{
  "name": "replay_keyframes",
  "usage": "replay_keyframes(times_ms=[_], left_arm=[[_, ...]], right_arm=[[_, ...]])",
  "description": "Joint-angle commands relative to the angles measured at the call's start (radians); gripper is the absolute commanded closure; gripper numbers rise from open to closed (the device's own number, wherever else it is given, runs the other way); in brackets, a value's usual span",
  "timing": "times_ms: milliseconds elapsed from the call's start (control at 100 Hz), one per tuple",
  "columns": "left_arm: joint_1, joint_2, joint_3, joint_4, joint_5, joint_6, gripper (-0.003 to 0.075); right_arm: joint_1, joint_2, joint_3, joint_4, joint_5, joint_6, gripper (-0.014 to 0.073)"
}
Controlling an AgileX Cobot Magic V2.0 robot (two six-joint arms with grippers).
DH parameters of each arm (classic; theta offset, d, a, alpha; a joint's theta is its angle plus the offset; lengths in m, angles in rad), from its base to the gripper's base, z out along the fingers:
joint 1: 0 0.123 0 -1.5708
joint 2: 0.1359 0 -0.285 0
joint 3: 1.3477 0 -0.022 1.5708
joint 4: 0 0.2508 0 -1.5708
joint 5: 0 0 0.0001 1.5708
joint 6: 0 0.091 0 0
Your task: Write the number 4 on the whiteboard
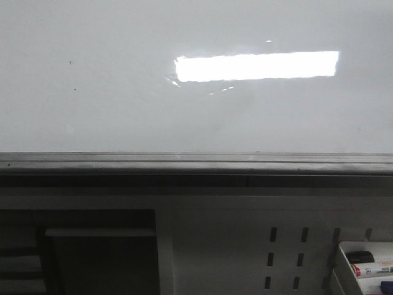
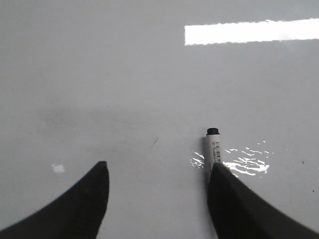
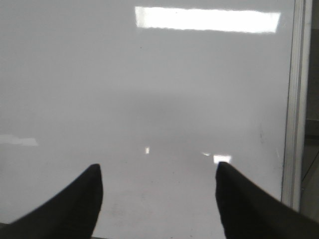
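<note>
Whiteboard (image 1: 123, 92) blank, glossy, rigid. Left claw (image 2: 157, 184) wide open; a light, slim marker (image 2: 213, 152) stands against one finger, ungripped. Right claw (image 3: 158, 186) open, empty.

Marker (image 2: 213, 152) base hidden (behind claw), tray (image 1: 344, 267) cropped

Whiteboard (image 1: 123, 74) glossy, grey-white, bright rectangular glare upper right, no figure 4 visible

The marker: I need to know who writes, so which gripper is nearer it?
Left. The marker stands against one finger of the left gripper. The right gripper shows only whiteboard, no marker.
</note>
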Motion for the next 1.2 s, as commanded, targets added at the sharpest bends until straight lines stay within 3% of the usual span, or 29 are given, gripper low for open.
replay_keyframes(times_ms=[0,210,470,620,810,950,1190], left_arm=[[0.001,0.013,-0.036,0.003,-0.078,0.001,0.0249],[0.001,0.013,-0.036,-0.005,-0.087,0.001,0.0249],[0.001,0.056,-0.036,-0.121,-0.062,0.017,0.0249],[-0.072,0.109,-0.036,-0.109,-0.060,0.048,0.0249],[-0.161,0.251,-0.036,-0.109,-0.075,0.103,0.0232],[-0.159,0.392,-0.036,-0.114,-0.110,0.103,0.0187],[-0.159,0.573,-0.036,-0.120,-0.260,0.103,0.0186]], right_arm=[[-0.005,0.013,-0.035,0.001,-0.085,-0.006,0.0102],[-0.005,0.013,-0.035,0.001,-0.085,-0.006,0.0102],[-0.005,0.013,-0.035,0.001,-0.085,-0.006,0.0102],[-0.005,0.013,-0.035,0.001,-0.085,-0.006,0.0102],[-0.005,0.013,-0.035,0.001,-0.085,-0.006,0.0102],[-0.005,0.013,-0.035,0.001,-0.085,-0.006,0.0102],[-0.005,0.013,-0.035,0.001,-0.085,-0.006,0.0102]])
